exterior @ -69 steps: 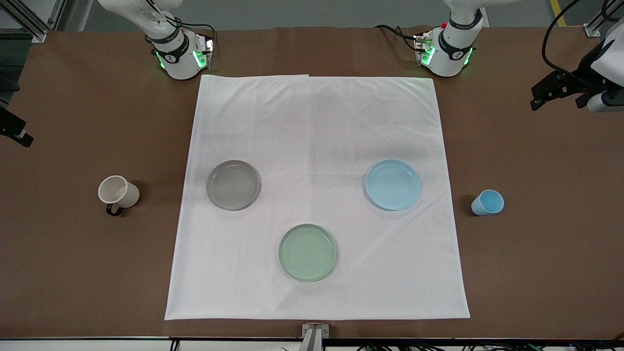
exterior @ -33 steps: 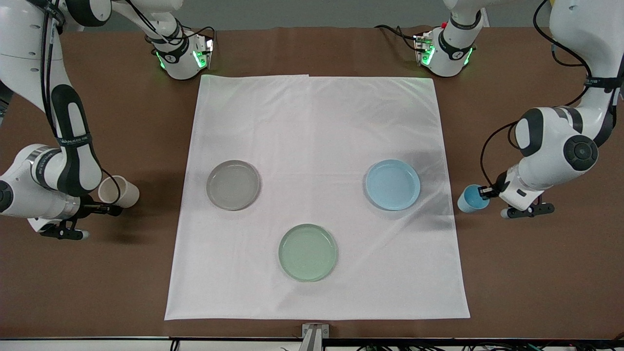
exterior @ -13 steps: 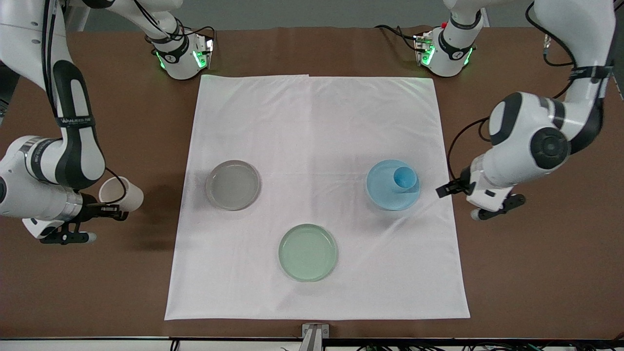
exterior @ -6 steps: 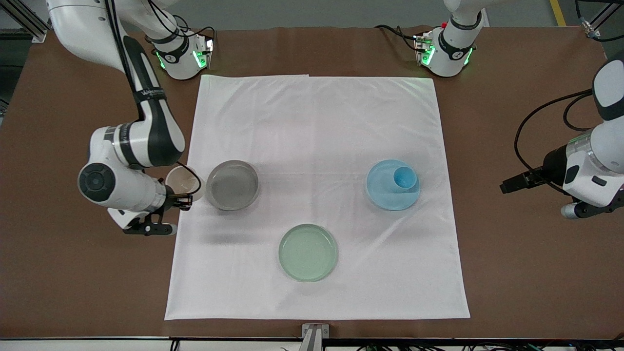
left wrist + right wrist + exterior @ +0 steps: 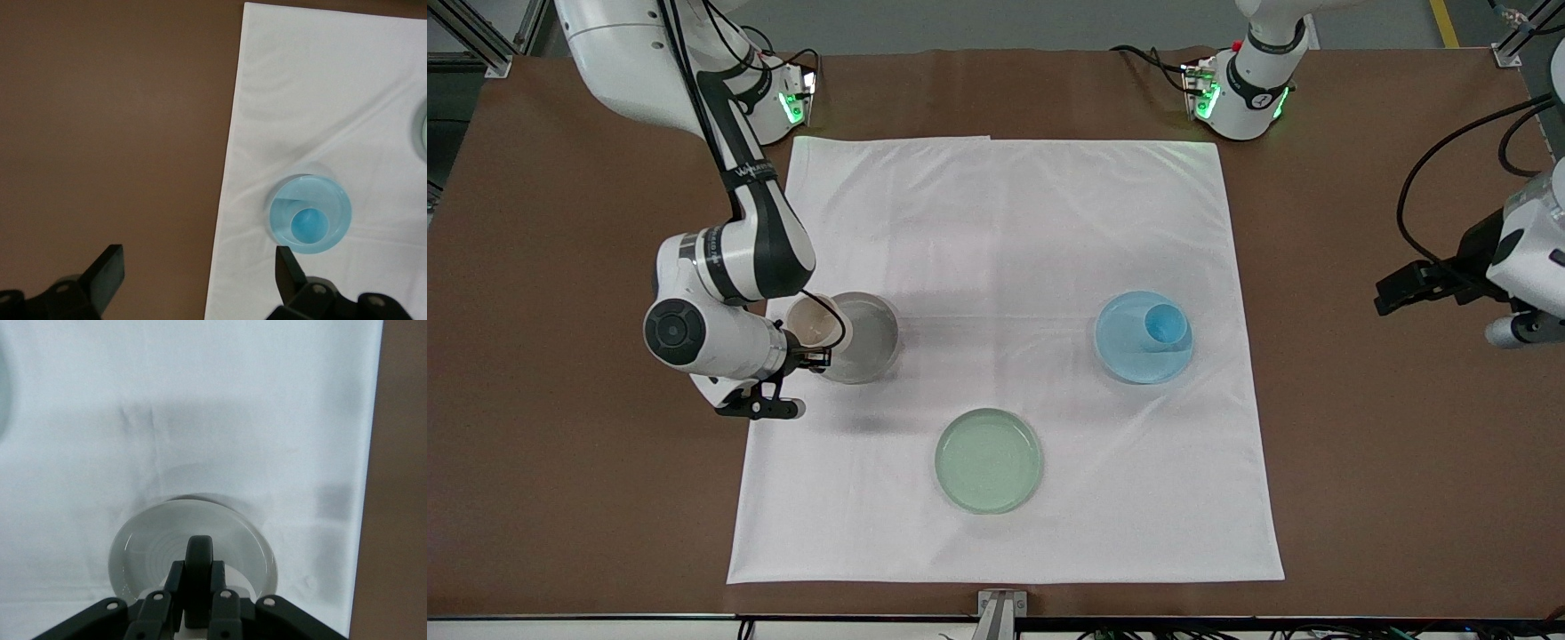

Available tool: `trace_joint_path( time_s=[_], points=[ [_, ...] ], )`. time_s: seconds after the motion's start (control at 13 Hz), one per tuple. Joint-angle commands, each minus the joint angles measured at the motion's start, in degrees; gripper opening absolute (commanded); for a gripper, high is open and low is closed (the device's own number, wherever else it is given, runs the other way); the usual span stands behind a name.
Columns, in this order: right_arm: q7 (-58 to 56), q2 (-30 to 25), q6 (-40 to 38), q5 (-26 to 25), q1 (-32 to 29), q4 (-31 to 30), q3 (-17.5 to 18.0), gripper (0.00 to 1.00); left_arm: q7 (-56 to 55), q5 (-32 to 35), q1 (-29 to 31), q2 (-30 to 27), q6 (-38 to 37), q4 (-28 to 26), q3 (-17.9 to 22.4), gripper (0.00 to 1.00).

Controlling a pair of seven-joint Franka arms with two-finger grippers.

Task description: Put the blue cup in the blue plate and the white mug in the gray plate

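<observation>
The blue cup (image 5: 1165,322) stands in the blue plate (image 5: 1129,351) on the white cloth, toward the plate's rim; both show in the left wrist view, the cup (image 5: 308,225) in the plate (image 5: 333,207). My left gripper (image 5: 1392,293) is open and empty over the bare brown table at the left arm's end; its fingers (image 5: 107,273) stand wide apart. My right gripper (image 5: 809,356) is shut on the black handle (image 5: 199,560) of the white mug (image 5: 811,322) and holds it over the edge of the gray plate (image 5: 869,342), which lies under the jaws (image 5: 147,547).
A pale green plate (image 5: 988,460) lies on the white cloth (image 5: 1005,231), nearer to the front camera than the other two plates. Brown table (image 5: 1405,462) surrounds the cloth on all sides.
My right gripper has carried the white mug from beside the cloth to over the gray plate's edge. My left arm has drawn back farther toward its end of the table.
</observation>
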Motion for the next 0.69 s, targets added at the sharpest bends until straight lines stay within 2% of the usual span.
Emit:
trace_joint_path(
  time_s=[0.0, 0.15, 0.31, 0.38, 0.46, 0.54, 0.62],
  points=[
    [0.33, 2.5, 2.38, 2.05, 1.68, -0.65, -0.59, 0.05, 3.83, -1.53, -1.9, -7.07, -2.16, -7.51, 3.8, 1.0],
    [0.33, 3.91, 2.48, 2.14, 2.39, -0.73, -0.59, 0.05, 3.92, -4.26, -4.62, -12.0, -2.18, -12.27, 7.92, 1.0],
    [0.33, 4.45, 3.0, 3.1, 2.66, -0.82, -0.59, 0.07, 3.31, -4.36, -5.86, -14.99, -2.09, -15.26, 8.38, 1.0],
    [0.33, 4.45, 2.92, 3.11, 2.66, -0.82, -0.59, 0.15, 2.78, -4.36, -5.95, -15.79, -2.0, -15.97, 8.38, 1.0],
    [0.33, 4.36, 2.39, 3.11, 2.57, -0.82, -0.59, 0.46, 2.61, -4.27, -5.87, -16.23, -2.09, -16.15, 8.12, 1.0],
    [0.33, 3.75, 2.13, 3.02, 2.4, -0.82, -0.68, 0.92, 2.6, -4.18, -5.95, -16.41, -2.09, -16.15, 8.03, 1.0],
    [0.16, 2.26, -0.57, 2.85, 2.4, -0.74, -1.02, 1.0, 2.69, -4.01, -5.87, -16.41, -2.0, -16.33, 7.59, 1.0]
  ],
)
